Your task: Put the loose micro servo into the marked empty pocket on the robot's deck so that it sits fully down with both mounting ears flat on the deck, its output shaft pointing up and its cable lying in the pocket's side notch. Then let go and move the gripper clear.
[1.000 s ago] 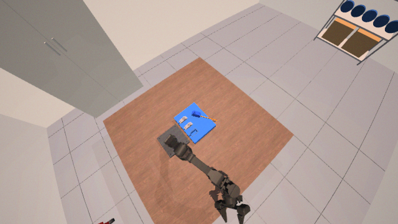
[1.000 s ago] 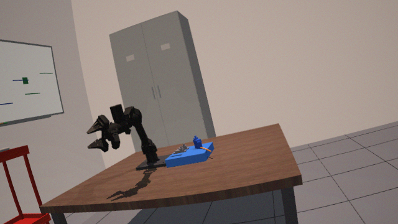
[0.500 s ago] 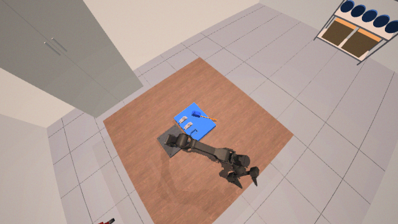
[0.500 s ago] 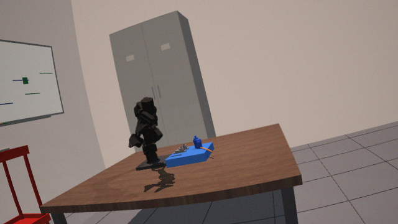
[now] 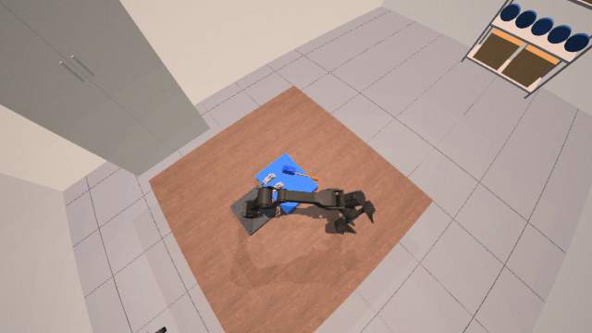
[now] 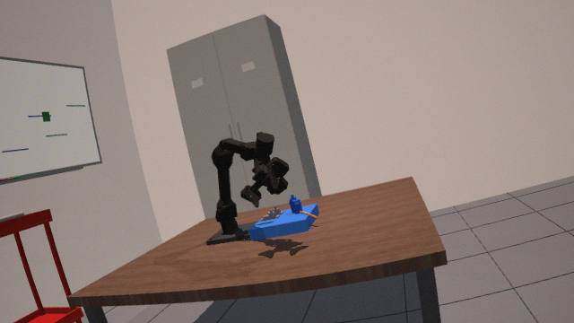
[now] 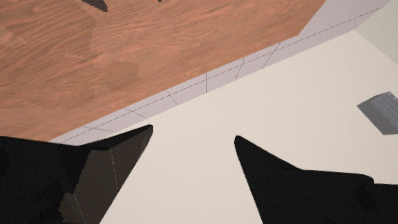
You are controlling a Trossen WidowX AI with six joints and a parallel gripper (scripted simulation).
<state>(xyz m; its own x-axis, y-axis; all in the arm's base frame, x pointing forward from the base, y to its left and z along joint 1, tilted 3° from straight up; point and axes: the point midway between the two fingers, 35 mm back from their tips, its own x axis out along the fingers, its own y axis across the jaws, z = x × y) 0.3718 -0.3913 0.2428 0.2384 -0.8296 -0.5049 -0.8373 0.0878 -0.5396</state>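
The small blue micro servo [image 5: 288, 169] stands on the far part of the flat blue robot deck [image 5: 301, 185] in my top view, its one orange cable [image 5: 307, 176] trailing off to the side. I count two pale fitted servos [image 5: 269, 177] nearer the arm's base. My black parallel-jaw gripper [image 5: 353, 217] hangs over bare wooden table [image 5: 370, 153], well apart from the servo.

From the exterior, the servo [image 6: 295, 204] sits upright on the deck [image 6: 282, 226]; the gripper [image 6: 251, 195] hovers above the deck.

At the wrist, two dark fingers are spread wide with nothing between them.
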